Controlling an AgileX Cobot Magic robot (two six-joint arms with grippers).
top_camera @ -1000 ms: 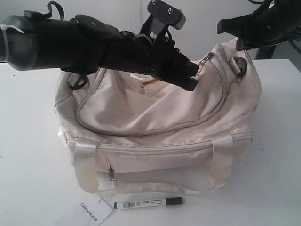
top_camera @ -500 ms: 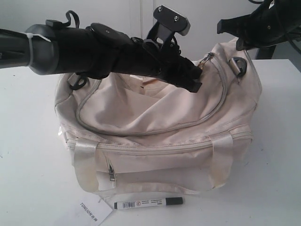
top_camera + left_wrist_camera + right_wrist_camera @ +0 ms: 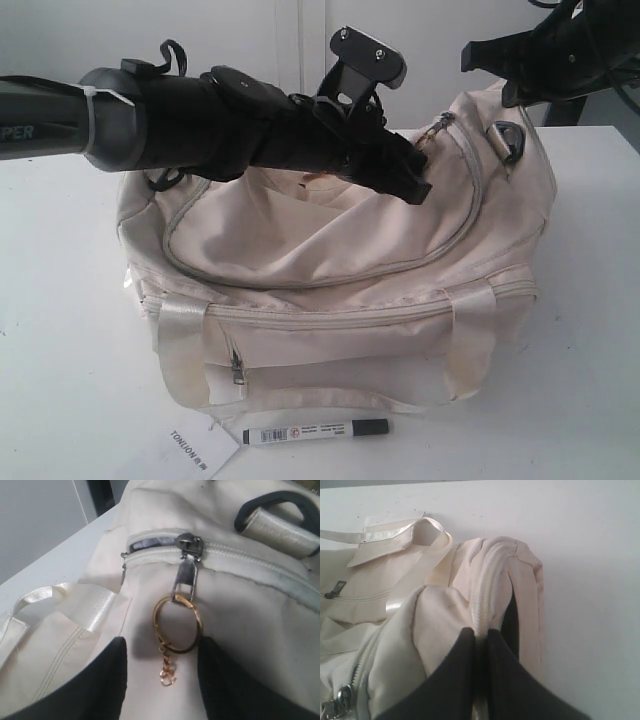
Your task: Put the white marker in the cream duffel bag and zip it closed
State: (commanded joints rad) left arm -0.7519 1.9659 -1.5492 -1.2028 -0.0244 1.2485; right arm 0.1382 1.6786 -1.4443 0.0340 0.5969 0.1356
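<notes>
Straddling gold ring [image 3: 155,622] of zip with left tool [image 3: 162,645] spread; pinching end seam of bag [image 3: 330,240] in right tool [image 3: 480,632]; on open desk [image 3: 70,380] just off front edge, marker [image 3: 315,432].

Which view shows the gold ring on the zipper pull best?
The left wrist view: the gold ring hangs close up from the zipper pull, between the left gripper's spread fingers. The exterior view shows it only as a tiny glint beside that gripper. The right wrist view does not show it.
</notes>
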